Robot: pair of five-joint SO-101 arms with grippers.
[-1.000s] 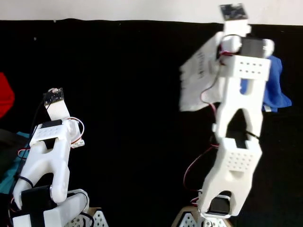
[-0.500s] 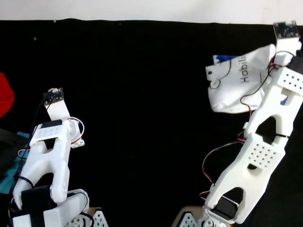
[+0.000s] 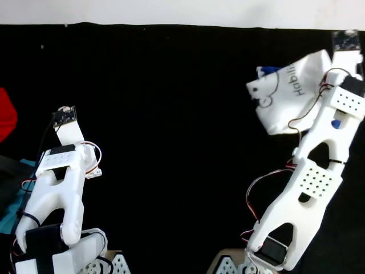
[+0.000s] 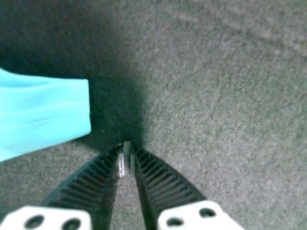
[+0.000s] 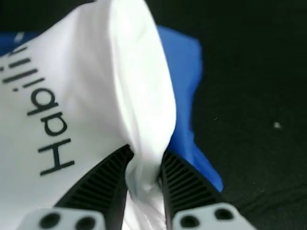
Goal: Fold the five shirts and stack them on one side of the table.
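A white shirt (image 3: 288,94) with black print hangs bunched at the far right of the black table, pinched by my right gripper (image 5: 144,165), which is shut on a fold of its cloth (image 5: 120,96). A blue shirt (image 5: 184,105) lies under and behind the white one, and a sliver of it (image 3: 267,71) shows at the white shirt's far edge. My left gripper (image 4: 126,152) is shut on nothing, just above the table near the front left. The hem of a turquoise shirt (image 4: 41,115) lies beside it, a short way from its tips.
A red shirt (image 3: 7,117) pokes in at the left edge of the table. More turquoise cloth (image 3: 12,211) lies at the front left beside the left arm's base. A pale wall strip (image 3: 171,11) borders the table's far edge.
My right arm swung from the table's right middle out to the far right edge, carrying the white shirt with it and covering most of the blue shirt. The left arm stayed still.
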